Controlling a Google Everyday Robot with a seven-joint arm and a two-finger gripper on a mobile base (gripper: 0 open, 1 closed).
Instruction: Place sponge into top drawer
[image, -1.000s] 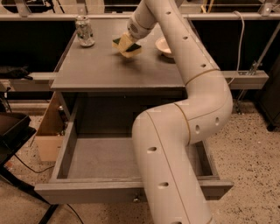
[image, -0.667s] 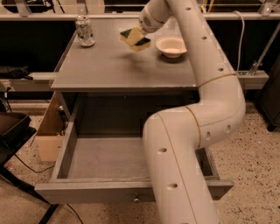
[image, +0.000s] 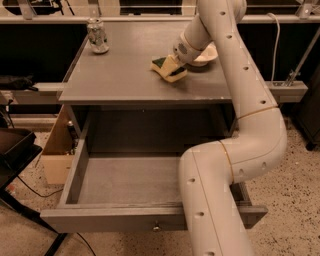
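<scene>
A grey table (image: 117, 80) is standing on a speckled floor (image: 295, 185), with a cardboard box (image: 56, 150) sitting at its left side. The top drawer (image: 115, 220) is hanging open below the tabletop, its round knob (image: 157, 228) facing the camera. The gripper (image: 171, 66) is reaching over the front part of the tabletop, right of centre, its fingers pinching the sponge (image: 170, 75) — green face turned up and to the left. The sponge is sitting just beside a cream bowl (image: 207, 54) — whether it is touching the tabletop cannot be told. A can (image: 97, 35) is standing at the back left corner.
</scene>
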